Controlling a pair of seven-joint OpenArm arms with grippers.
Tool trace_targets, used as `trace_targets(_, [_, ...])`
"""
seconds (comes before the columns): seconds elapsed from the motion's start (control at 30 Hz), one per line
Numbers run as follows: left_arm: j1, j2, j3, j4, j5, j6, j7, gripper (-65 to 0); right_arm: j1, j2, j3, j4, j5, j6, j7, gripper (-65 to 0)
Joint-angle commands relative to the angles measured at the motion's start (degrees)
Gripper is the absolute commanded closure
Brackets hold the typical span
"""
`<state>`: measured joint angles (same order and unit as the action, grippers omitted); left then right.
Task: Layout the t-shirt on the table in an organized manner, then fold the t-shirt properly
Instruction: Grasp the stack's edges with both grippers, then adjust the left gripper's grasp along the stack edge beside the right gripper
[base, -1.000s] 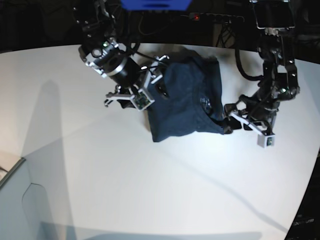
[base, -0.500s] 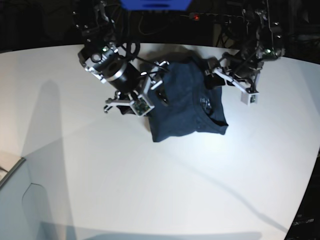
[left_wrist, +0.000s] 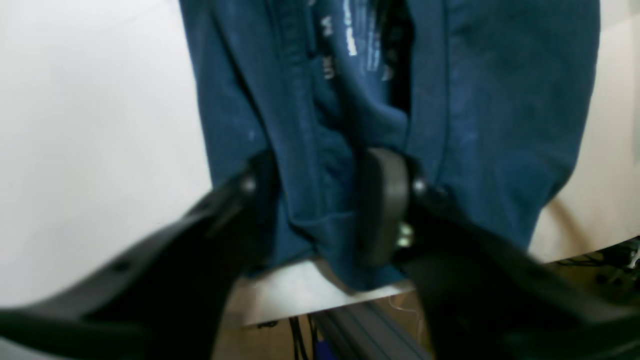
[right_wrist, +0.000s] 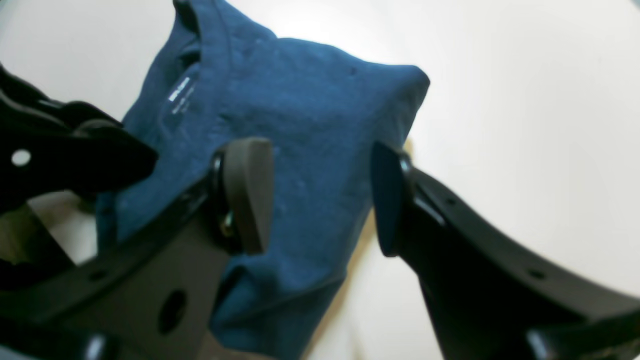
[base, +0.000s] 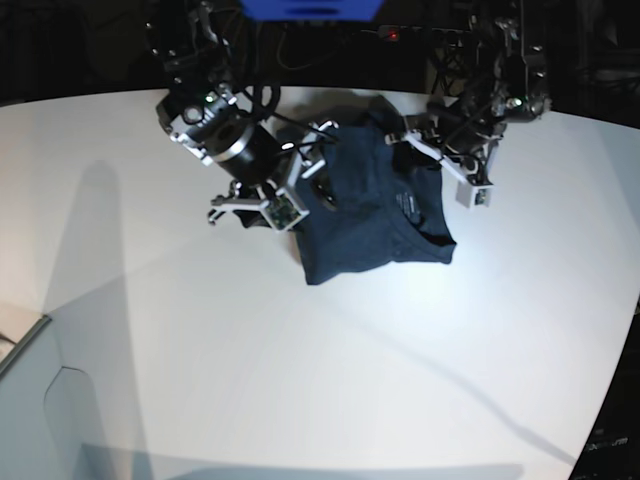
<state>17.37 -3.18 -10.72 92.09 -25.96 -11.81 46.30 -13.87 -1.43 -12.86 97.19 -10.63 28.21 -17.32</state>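
Now the left end effector (left_wrist: 320, 205) is closing on the shirt (base: 375, 205) near the collar while the right end effector (right_wrist: 322, 195) straddles it open — lift gently, spreading it flat across the worktop (base: 300, 380).

Looks like a robotics lab to me: big white curved surface (base: 300, 380) under two black arms, with cables and a power strip (base: 430, 35) lit red at 12 o'clock in the dark.

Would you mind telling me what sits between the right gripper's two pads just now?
In the right wrist view, the right gripper stands open, with only the t-shirt showing between its pads.
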Motion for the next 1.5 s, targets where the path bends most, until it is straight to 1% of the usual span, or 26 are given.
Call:
trace_targets(0.0, [-0.4,-0.2,0.0,0.7,-0.9,-0.3,-0.5,-22.2,0.4,-0.2,0.0,1.1,0.7,0.0,1.4,-31.3])
trace_targets(0.07, [-0.4,-0.5,0.0,0.7,-0.9,-0.3,-0.5,-19.4,0.4,-0.2,0.0,1.1,0.7,0.0,1.4,-31.3])
trace_targets(0.1, [-0.2,-0.5,0.0,0.7,-0.9,-0.3,-0.5,-16.8,0.4,-0.2,0.0,1.1,0.7,0.0,1.4,-31.3])
trace_targets(0.17, [0.0,-0.6,-0.4,0.7,-0.8,-0.3,-0.5,-9.8,0.4,-0.2,0.0,1.1,0.7,0.0,1.4,-31.3])
trace_targets(0.23, [0.1,-0.6,-0.5,0.7,-0.6,-0.3,-0.4,0.0,0.4,-0.2,0.0,1.1,0.7,0.0,1.4,-31.3])
trace_targets(0.33, [0.2,-2.2,-0.5,1.2,-1.0,-0.3,-0.1,-1.0,0.5,-0.2,0.0,1.1,0.7,0.0,1.4,-31.3])
trace_targets(0.37, [0.3,-2.5,-0.5,1.5,-1.0,-0.3,0.0,0.0,0.6,-0.2,0.0,1.1,0.7,0.0,1.4,-31.3])
trace_targets(0.47, [1.8,-3.2,-1.0,3.5,-1.0,-0.3,-0.5,0.0,0.6,-0.2,0.0,1.1,0.7,0.0,1.4,-31.3])
trace_targets(0.63, [3.5,-3.1,-3.8,6.7,-1.0,-0.4,-0.2,0.0,0.6,-0.2,0.0,1.1,0.7,0.0,1.4,-31.3])
trace_targets(0.8, [3.3,-3.1,-5.6,4.7,-1.0,-0.4,-0.5,0.0,0.6,-0.2,0.0,0.9,0.7,0.0,1.4,-31.3])
trace_targets(0.93, [1.8,-3.1,-5.5,1.5,-1.0,-0.4,-0.4,-0.3,0.6,-0.2,0.0,0.9,0.7,0.0,1.4,-31.3])
trace_targets(0.97, [1.6,-3.1,-5.5,0.9,-1.0,-0.4,-0.2,-1.3,0.6,-0.2,0.0,0.9,0.7,0.0,1.4,-31.3])
trace_targets(1.03, [1.6,-3.1,-5.6,0.1,-1.0,-0.4,-0.5,-6.2,0.5,-0.2,0.0,1.0,0.7,0.0,1.4,-31.3])
trace_targets(1.17, [1.8,-3.1,-5.6,0.9,-1.0,-0.4,-0.5,-20.4,0.5,-0.2,0.0,1.1,0.7,0.0,1.4,-31.3])
trace_targets(1.27, [2.1,-3.1,-5.7,3.5,-1.0,-0.4,0.0,-30.0,0.4,-0.2,0.0,1.1,0.7,0.0,1.4,-31.3])
trace_targets(1.33, [3.4,-3.1,-6.8,6.1,-1.0,-0.4,0.0,-32.5,0.3,0.5,0.0,1.1,0.7,0.0,1.4,-31.3])
trace_targets(1.4, [3.9,-2.7,-8.8,7.6,-1.0,-0.4,-0.5,-32.5,0.3,0.9,0.0,1.1,0.7,0.0,1.4,-31.3])
trace_targets(1.47, [2.7,-2.7,-9.6,6.6,-1.0,-0.4,-0.5,-32.6,0.3,0.9,0.0,1.1,0.7,0.0,1.4,-31.2])
